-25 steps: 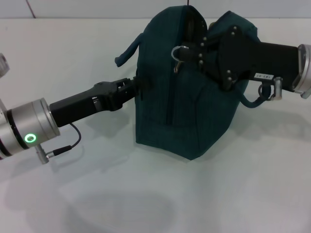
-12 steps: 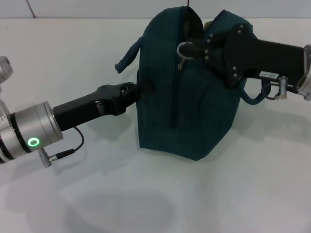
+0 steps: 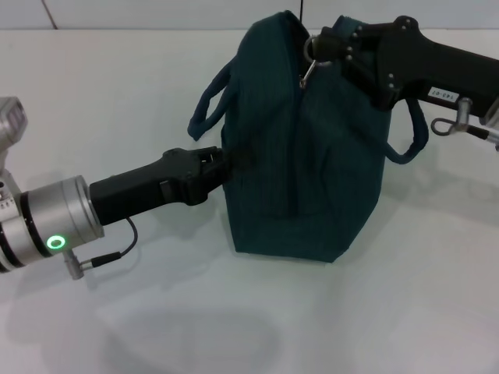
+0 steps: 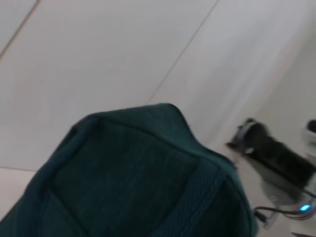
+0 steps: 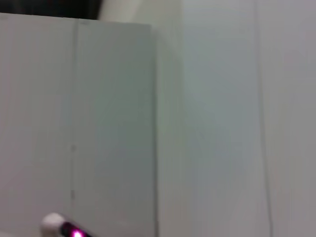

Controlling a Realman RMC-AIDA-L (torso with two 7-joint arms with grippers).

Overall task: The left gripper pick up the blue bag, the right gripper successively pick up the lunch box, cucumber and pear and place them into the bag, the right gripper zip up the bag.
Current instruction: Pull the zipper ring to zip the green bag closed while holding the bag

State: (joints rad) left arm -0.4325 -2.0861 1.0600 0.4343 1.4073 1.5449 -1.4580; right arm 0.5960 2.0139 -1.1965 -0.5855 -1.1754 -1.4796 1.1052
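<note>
Since the earlier head frames the right gripper has travelled up and toward the top of the blue bag, carrying the ring-pull zipper along the seam; the seam below the pull now reads as closed, and the bag has shifted slightly toward the robot's right; the left gripper has kept its station at the bag's left side.

Judged stage: final zip closure, nearly complete; lunch box, cucumber and pear are not visible, presumably inside.

Hazards, as judgement:
- The pull could slip out of the right gripper if the pulling direction departs from the line of the seam;
- The bag could tip or drag across the white table if the left gripper's hold yields, since the pull acts high on the bag;
- The slider could jam on fabric at the bag's peak.

Hand state: the right gripper's tips are closed down onto the ring-pull, little or no gap showing; the left gripper's tips press into the fabric at the bag's left side wall, apparently clamped on it, though the contact is dark and partly hidden; the bag stands upright on the table between the two arms.
</note>
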